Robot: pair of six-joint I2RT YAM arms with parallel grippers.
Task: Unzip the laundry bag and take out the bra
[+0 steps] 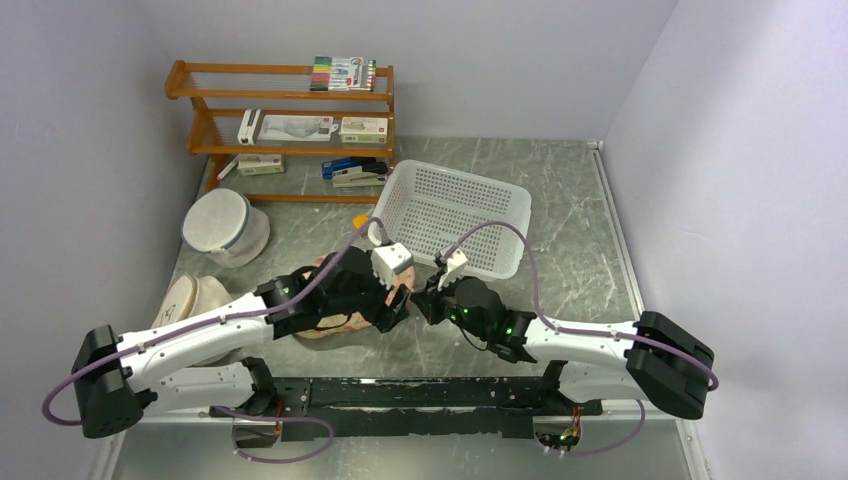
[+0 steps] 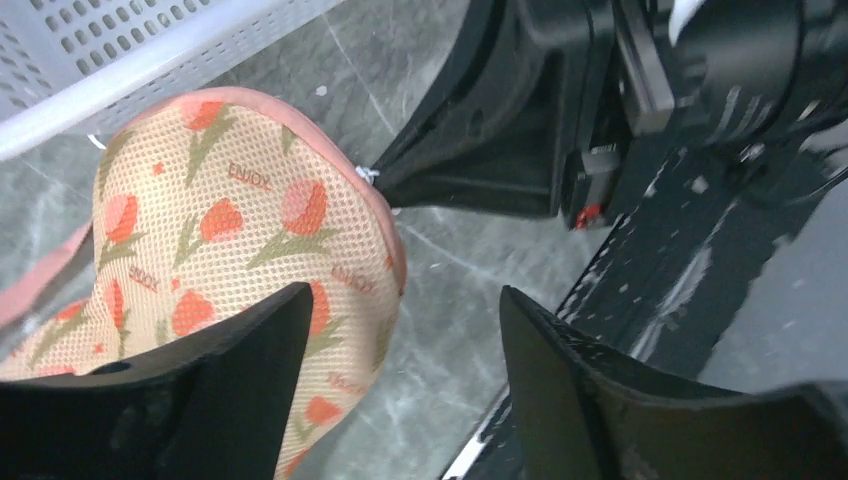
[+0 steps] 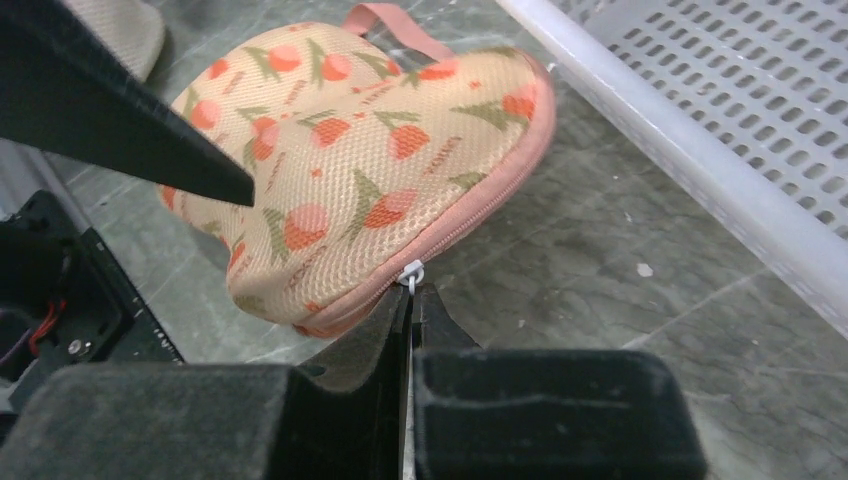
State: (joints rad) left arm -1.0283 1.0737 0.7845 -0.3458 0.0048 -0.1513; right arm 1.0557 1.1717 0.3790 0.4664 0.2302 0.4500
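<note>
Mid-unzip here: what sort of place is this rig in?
Probably a staged test cell, not a home: plain walls box in a grey marbled table, a wooden rack holds markers and a stapler, and a white basket sits near the laundry bag.

Plain pale lilac-grey walls [image 1: 520, 60] close in three sides of a dark grey marbled tabletop [image 1: 575, 215]. A tiered wooden shelf rack [image 1: 290, 95] stands upper left against the back wall. Light is soft and even.

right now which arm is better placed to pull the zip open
Right: the right claw is shut on the white zip pull of the laundry bag. The left claw is open, gripping nothing.
</note>
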